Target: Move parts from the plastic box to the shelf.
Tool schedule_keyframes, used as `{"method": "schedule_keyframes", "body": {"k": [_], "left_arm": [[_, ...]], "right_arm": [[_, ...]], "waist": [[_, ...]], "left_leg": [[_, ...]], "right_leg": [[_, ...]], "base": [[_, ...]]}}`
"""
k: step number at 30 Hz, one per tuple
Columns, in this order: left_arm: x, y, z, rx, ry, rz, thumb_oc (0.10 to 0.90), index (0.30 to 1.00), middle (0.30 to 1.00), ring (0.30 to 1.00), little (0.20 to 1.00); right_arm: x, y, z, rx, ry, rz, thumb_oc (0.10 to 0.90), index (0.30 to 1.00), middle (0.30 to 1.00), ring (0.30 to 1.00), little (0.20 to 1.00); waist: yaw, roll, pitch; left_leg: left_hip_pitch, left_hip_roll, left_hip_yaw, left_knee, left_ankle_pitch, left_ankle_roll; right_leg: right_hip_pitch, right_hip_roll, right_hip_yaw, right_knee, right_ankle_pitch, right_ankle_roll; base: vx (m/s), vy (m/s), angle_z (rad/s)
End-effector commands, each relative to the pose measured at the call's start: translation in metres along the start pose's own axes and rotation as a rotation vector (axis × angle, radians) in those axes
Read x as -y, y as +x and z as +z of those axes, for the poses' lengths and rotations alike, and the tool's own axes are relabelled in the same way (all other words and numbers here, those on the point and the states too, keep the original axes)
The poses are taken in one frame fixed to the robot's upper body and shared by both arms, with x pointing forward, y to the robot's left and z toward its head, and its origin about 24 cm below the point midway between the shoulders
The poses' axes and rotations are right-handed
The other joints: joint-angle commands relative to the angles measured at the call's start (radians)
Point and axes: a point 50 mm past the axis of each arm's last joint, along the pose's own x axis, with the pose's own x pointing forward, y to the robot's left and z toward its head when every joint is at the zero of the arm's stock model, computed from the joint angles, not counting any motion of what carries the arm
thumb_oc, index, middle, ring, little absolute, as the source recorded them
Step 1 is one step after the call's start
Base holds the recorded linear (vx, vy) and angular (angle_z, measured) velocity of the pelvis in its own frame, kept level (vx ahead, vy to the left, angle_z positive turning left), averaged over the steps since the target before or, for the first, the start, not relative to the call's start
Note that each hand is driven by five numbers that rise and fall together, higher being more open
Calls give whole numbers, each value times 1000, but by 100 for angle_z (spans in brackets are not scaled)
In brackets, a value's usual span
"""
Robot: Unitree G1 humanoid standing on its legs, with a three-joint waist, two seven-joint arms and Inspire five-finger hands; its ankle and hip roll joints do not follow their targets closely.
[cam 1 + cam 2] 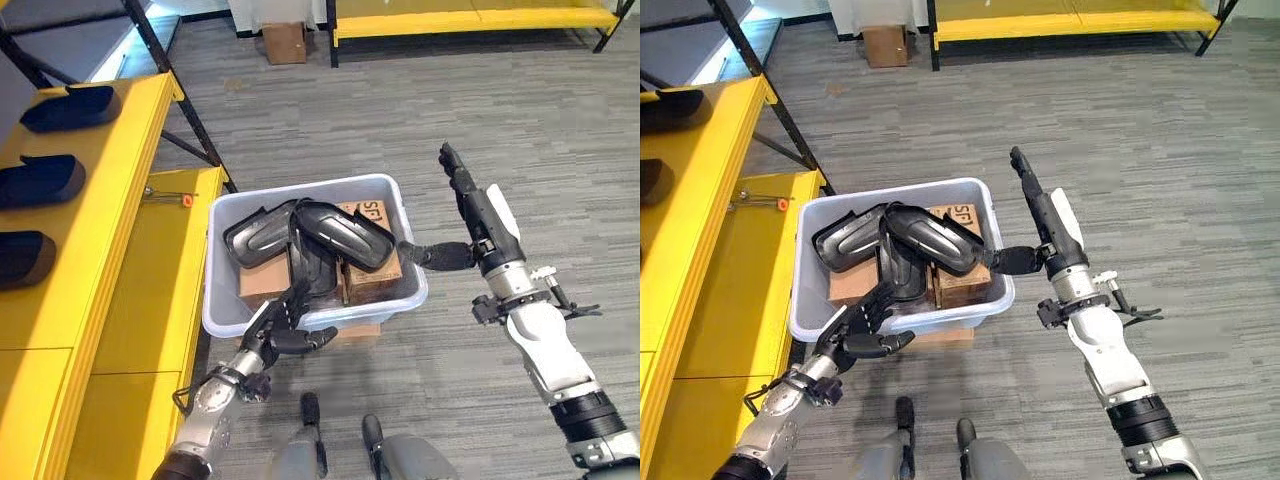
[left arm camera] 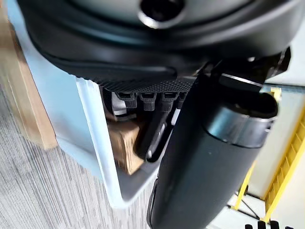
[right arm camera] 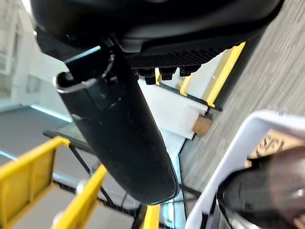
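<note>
Several black moulded parts (image 1: 325,235) lie heaped in the plastic box (image 1: 395,195), overlapping one another and resting on brown cartons (image 1: 268,280) along the box's near side; the top part spans from the middle toward the right wall. The box sits on the grey floor on another flat carton (image 1: 360,333), its left wall close to the yellow shelf (image 1: 120,200), where three similar dark parts (image 1: 40,180) already rest along the shelf's upper tier.

Left hand (image 1: 285,325): at the box's near rim, fingers straight against the outside of the wall and over its lip, thumb out to the side; it holds no part. Right hand (image 1: 470,205): outside the right wall, fingers straight and pointing up and away, thumb reaching toward the right rim near the end of the top part. Nothing clamped.

Risks, as judged:
- Parts are interlocked (curved shells nested), so lifting one may drag a neighbour up and drop it over the rim.
- The box is perched on a smaller carton; a pull on the near rim by the left hand could tip or slide it.
- Smooth, rounded shells offer a poor pinch; a one-handed grasp at an end could let the part swing and slip.
- The shelf's black brace (image 1: 185,110) stands beside the box's far left corner; a carried part could clip it.
</note>
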Motion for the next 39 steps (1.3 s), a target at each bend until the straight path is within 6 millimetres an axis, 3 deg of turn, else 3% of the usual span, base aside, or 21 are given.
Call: {"method": "schedule_keyframes", "body": {"k": [1, 6, 7, 12, 15, 16, 17, 19, 20, 21, 24, 25, 26, 27, 28, 30, 32, 34, 39], "left_arm": [[-4, 2, 39, 194, 59, -11, 900, 1000, 1000, 1000, 1000], [-5, 2, 39, 192, 61, -9, 900, 1000, 1000, 1000, 1000], [-6, -2, 37, 180, 52, -11, 900, 1000, 1000, 1000, 1000], [-6, -3, 38, 190, 57, -10, 900, 1000, 1000, 1000, 1000], [-7, -6, 46, 231, 178, -22, 900, 1000, 1000, 1000, 1000], [-5, -7, 50, 238, 200, -57, 900, 1000, 1000, 1000, 1000], [-5, -11, 53, 239, 172, -78, 900, 1000, 1000, 1000, 1000], [-4, -12, 54, 236, 167, -91, 900, 1000, 1000, 1000, 1000], [-3, -16, 51, 223, 183, -91, 900, 1000, 1000, 1000, 1000], [-2, -20, 48, 210, 188, -84, 900, 1000, 1000, 1000, 1000], [-5, -22, 49, 205, 188, -73, 900, 1000, 1000, 1000, 1000], [-9, -20, 55, 215, 199, -83, 900, 1000, 1000, 1000, 1000], [-9, -20, 57, 218, 200, -88, 900, 1000, 1000, 1000, 1000], [-8, -18, 60, 226, 203, -100, 900, 1000, 1000, 1000, 1000], [-7, -16, 62, 230, 204, -101, 900, 1000, 1000, 1000, 1000], [-3, -13, 66, 232, 221, -106, 900, 1000, 1000, 1000, 1000], [0, -13, 64, 232, 234, -120, 900, 1000, 1000, 1000, 1000], [3, -15, 63, 218, 238, -142, 900, 1000, 1000, 1000, 1000], [-1, -15, 61, 200, 215, -130, 900, 1000, 1000, 1000, 1000]], "right_arm": [[8, 12, 49, 276, 58, -78, 900, 1000, 1000, 1000, 1000], [7, 13, 50, 282, 61, -78, 900, 1000, 1000, 1000, 1000], [8, 15, 55, 308, 138, -82, 900, 1000, 1000, 1000, 1000], [8, 21, 64, 356, 83, -81, 900, 1000, 1000, 1000, 1000], [8, 23, 66, 352, 57, -55, 900, 1000, 1000, 1000, 1000], [9, 23, 65, 339, 46, -52, 900, 1000, 1000, 1000, 1000], [9, 21, 62, 327, 29, -33, 900, 1000, 1000, 1000, 1000], [9, 19, 60, 321, 6, -21, 900, 1000, 1000, 1000, 1000], [8, 14, 56, 318, -7, -7, 900, 1000, 1000, 1000, 1000], [8, 10, 55, 320, -12, 4, 900, 1000, 1000, 1000, 1000], [10, 10, 55, 333, -25, 16, 900, 1000, 1000, 1000, 1000], [14, 14, 59, 345, -34, 15, 900, 1000, 1000, 1000, 1000], [15, 15, 60, 347, -33, 11, 900, 1000, 1000, 1000, 1000], [17, 19, 63, 350, -40, 1, 900, 1000, 1000, 1000, 1000], [18, 22, 65, 350, -42, -8, 900, 1000, 1000, 1000, 1000], [18, 26, 67, 345, -26, -26, 900, 1000, 1000, 1000, 1000], [22, 23, 65, 333, -24, -41, 900, 1000, 1000, 1000, 1000], [26, 16, 61, 308, -33, -40, 900, 1000, 1000, 1000, 1000], [24, 13, 56, 277, -47, -9, 900, 1000, 1000, 1000, 1000]], "waist": [[27, -18, -83], [30, -18, -81], [47, -23, -74], [65, -29, -75], [79, -44, -84], [90, -51, -92], [101, -50, -96], [105, -51, -95], [106, -50, -95], [104, -52, -89], [104, -53, -85], [99, -60, -73], [97, -64, -71], [92, -73, -64], [88, -78, -61], [81, -90, -50], [69, -100, -54], [74, -105, -59], [66, -101, -51]], "left_leg": [[-75, -13, -9, 91, -168, -8], [-77, -18, -10, 93, -171, -5], [-90, -42, -16, 120, -189, 9], [-105, -58, -14, 154, -208, 22], [-121, -72, -3, 200, -234, 42], [-120, -76, 1, 210, -241, 55], [-108, -81, 1, 207, -250, 81], [-103, -85, 2, 208, -260, 94], [-86, -87, 5, 207, -269, 107], [-62, -87, 15, 198, -281, 113], [-44, -78, 23, 190, -288, 109], [-26, -67, 9, 183, -301, 96], [-24, -65, 5, 182, -304, 93], [-15, -62, -6, 181, -317, 87], [-7, -60, -10, 176, -327, 86], [18, -46, -22, 173, -355, 84], [20, -48, -41, 168, -366, 82], [8, -55, -69, 188, -374, 75], [26, -26, -62, 183, -349, 50]], "right_leg": [[44, -125, -58, -63, -28, 44], [41, -126, -57, -65, -26, 46], [38, -136, -65, -70, -15, 51], [41, -149, -71, -61, -21, 57], [53, -159, -85, -18, -51, 59], [61, -164, -95, 18, -57, 63], [26, -179, -104, 189, -27, 76], [6, -191, -108, 271, -8, 80], [-37, -203, -112, 404, 45, 81], [-98, -227, -117, 428, 95, 89], [-119, -248, -122, 367, 96, 89], [-123, -263, -104, 139, 106, 104], [-121, -267, -94, 79, 117, 112], [-113, -284, -68, -55, 172, 141], [-134, -300, -53, -95, 216, 160], [-183, -299, -17, -120, 257, 187], [-166, -274, 24, -164, 245, 200], [-135, -273, 16, -160, 247, 197], [-98, -253, -5, -152, 199, 195]], "base": [[107, 33, 6], [58, 24, 7], [208, 90, 1], [139, 111, -9], [164, 161, -2], [160, 229, 2], [161, 242, 2], [121, 188, 3], [157, 163, -2], [144, 121, -13], [72, -76, -31], [84, -290, -38], [121, -407, -28], [101, -324, -14], [138, -396, 3], [128, -353, 22], [97, -343, 46], [80, -283, 50], [67, -201, 42]]}}
